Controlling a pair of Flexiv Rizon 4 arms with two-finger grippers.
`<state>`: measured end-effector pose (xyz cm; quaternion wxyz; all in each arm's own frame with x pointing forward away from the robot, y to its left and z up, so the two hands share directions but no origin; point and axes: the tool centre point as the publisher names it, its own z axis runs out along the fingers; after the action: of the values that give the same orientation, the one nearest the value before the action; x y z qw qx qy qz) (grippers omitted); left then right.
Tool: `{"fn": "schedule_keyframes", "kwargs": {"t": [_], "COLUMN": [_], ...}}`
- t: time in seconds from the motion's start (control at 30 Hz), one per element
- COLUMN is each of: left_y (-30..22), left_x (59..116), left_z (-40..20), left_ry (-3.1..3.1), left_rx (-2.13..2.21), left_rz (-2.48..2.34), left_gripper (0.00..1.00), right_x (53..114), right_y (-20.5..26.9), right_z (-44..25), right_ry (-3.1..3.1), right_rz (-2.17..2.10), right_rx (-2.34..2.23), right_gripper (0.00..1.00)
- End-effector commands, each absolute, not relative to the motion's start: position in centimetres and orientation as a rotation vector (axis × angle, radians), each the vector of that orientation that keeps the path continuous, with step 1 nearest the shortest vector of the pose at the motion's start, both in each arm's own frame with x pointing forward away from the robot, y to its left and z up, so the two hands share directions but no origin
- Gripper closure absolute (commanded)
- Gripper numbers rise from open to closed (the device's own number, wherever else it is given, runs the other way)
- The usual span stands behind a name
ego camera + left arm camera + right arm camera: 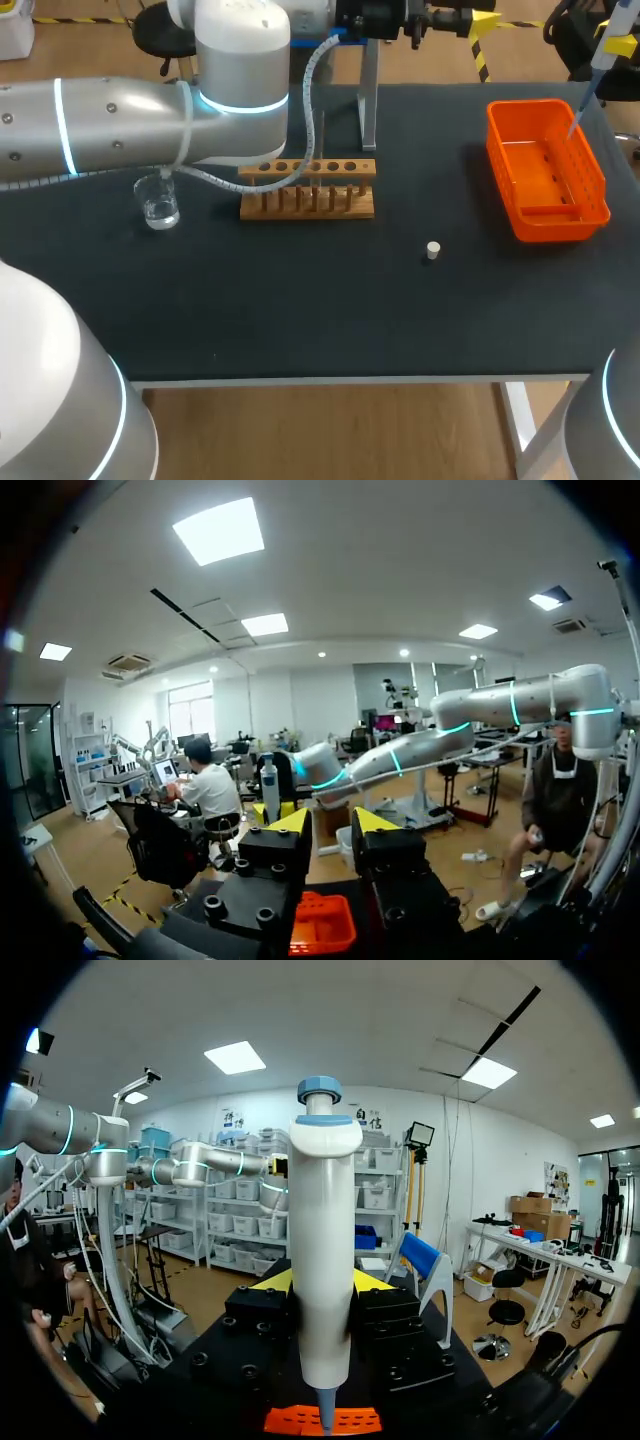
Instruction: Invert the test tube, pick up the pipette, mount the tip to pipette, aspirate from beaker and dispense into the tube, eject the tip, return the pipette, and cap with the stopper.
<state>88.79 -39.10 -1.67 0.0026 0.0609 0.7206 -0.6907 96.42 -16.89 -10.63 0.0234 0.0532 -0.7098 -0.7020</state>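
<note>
Over the orange basket [597, 180] at the far right of the table I have the pipette [322, 1260], standing up with its thin end pointing down at the basket. My right gripper [318, 1285] is clamped on its fat white body, one yellow finger on each side. I think this pipette is light, hard and smooth, so it could slip or tilt if I squeeze too softly. The fat middle looks like the best place to hold it, not the thin end, which looks easy to knock. My left gripper [332, 825] is at the far side of the table, fingers apart, with nothing between them. The small white stopper [432, 250] lies on the table between the wooden tube rack [308, 190] and the basket, and the glass beaker [158, 205] stands near the rack's other end
</note>
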Motion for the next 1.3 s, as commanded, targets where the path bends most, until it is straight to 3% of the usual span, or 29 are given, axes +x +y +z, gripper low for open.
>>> {"fn": "schedule_keyframes", "kwargs": {"t": [0.03, 0.6, 1.3], "left_y": [-39.1, -46.9, -52.2], "left_x": [88.8, 90.7, 93.5], "left_z": [-1.6, 0.3, 0.7], "left_ry": [2.262, 2.275, 2.225], "left_rx": [0.189, 0.217, 0.147], "left_rz": [-2.164, -2.202, -2.079], "left_gripper": [1.0, 1.0, 1.0], "right_x": [96.5, 96.5, 96.5], "right_y": [-16.9, -16.9, -16.9], "right_z": [-10.5, -10.5, -10.5], "right_ry": [-2.201, -2.201, -2.201], "right_rz": [-2.169, -2.169, -2.169], "right_rx": [0.167, 0.167, 0.167], "right_gripper": [1.0, 1.0, 1.0]}}
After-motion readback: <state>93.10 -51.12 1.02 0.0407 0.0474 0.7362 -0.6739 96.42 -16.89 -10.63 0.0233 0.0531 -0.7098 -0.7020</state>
